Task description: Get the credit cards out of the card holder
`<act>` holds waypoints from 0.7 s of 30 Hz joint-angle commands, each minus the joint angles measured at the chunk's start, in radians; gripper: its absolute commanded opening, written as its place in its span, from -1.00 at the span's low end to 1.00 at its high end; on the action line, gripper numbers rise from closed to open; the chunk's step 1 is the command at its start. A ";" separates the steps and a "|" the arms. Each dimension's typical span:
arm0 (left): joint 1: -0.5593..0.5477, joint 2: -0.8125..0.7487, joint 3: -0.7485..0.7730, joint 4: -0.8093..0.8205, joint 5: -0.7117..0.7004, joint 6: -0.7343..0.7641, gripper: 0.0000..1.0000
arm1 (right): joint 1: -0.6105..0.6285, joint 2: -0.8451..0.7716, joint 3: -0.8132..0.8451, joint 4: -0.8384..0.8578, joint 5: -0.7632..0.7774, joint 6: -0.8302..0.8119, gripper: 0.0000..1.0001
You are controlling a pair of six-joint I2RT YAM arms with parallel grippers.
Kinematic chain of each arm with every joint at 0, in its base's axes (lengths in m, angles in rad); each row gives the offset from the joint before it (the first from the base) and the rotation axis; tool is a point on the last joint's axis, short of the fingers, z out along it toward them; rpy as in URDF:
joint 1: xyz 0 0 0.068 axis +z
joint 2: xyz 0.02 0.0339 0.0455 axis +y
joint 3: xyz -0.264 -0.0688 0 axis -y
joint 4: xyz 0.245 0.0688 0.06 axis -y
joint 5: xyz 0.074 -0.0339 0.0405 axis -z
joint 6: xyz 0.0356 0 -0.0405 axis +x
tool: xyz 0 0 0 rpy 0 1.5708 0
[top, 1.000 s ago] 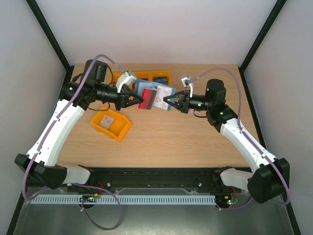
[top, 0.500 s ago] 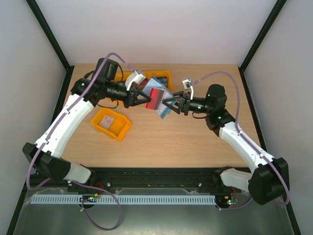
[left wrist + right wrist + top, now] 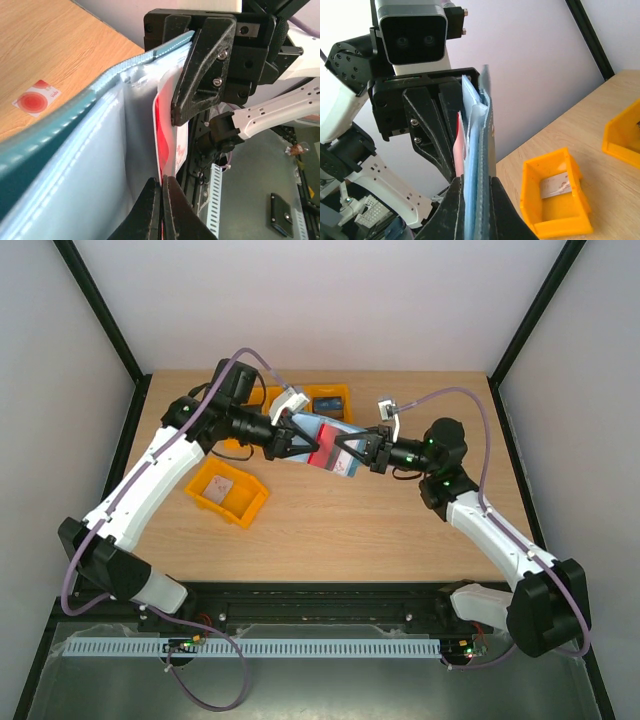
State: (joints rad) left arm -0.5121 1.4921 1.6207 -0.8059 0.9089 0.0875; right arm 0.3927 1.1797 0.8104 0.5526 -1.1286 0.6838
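Pose: left arm (image 3: 150, 475), right arm (image 3: 490, 525) stretched inward mid-air | left jaws pinch red card (image 3: 162, 125) | right jaws pinch card holder (image 3: 486, 135)

Top camera looks down from behind; wrist cameras (very close) face each other across the card holder (image 3: 330, 428).

The left arm (image 3: 150, 475) and right arm (image 3: 490, 525) meet over the back middle of the table (image 3: 400, 530). With the card holder (image 3: 330, 440) held between them, they bar that stretch. 1 orange bin (image 3: 228, 492) stands front-left, and more bins (image 3: 325, 398) line the back edge. The table's front and right are open wood.
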 commanded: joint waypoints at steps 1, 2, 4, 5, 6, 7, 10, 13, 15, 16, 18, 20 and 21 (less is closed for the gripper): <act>-0.001 0.012 0.039 0.038 0.058 -0.016 -0.96 | 0.003 -0.030 0.005 0.037 -0.045 -0.030 -0.97; 0.000 0.010 0.038 0.043 0.058 -0.020 -0.89 | 0.003 -0.040 0.006 0.014 -0.051 -0.042 -0.97; 0.020 0.005 0.036 0.049 0.058 -0.030 -0.73 | 0.003 -0.052 0.017 -0.033 -0.074 -0.099 -0.97; 0.031 0.002 0.034 0.056 0.057 -0.038 -0.70 | 0.003 -0.057 0.021 -0.047 -0.092 -0.112 -0.97; 0.045 0.001 0.029 0.068 0.054 -0.053 -0.68 | 0.003 -0.061 0.024 -0.050 -0.112 -0.116 -0.97; 0.051 0.001 0.023 0.084 0.049 -0.081 -0.67 | 0.003 -0.063 0.027 -0.051 -0.133 -0.117 -0.97; 0.052 0.000 -0.011 0.118 0.062 -0.124 -0.67 | 0.003 -0.070 0.040 -0.064 -0.139 -0.126 -0.97; 0.043 -0.003 -0.035 0.126 0.062 -0.134 -0.72 | 0.003 -0.074 0.059 -0.097 -0.162 -0.152 -0.97; 0.030 -0.005 -0.037 0.119 0.043 -0.126 -0.72 | 0.003 -0.075 0.064 -0.096 -0.150 -0.152 -0.97; 0.020 -0.008 -0.036 0.113 0.032 -0.117 -0.72 | 0.003 -0.072 0.065 -0.090 -0.148 -0.145 -0.97; -0.001 -0.009 -0.032 0.097 0.001 -0.093 -0.72 | 0.003 -0.066 0.071 -0.074 -0.147 -0.130 -0.97; -0.008 -0.010 -0.036 0.087 0.010 -0.082 -0.69 | 0.003 -0.060 0.072 -0.064 -0.117 -0.117 -0.97; -0.007 -0.011 -0.038 0.086 0.017 -0.082 -0.66 | 0.003 -0.060 0.071 -0.063 -0.110 -0.115 -0.97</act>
State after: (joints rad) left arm -0.5049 1.4940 1.5955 -0.7136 0.9424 -0.0101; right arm 0.3901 1.1442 0.8330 0.4335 -1.2243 0.5629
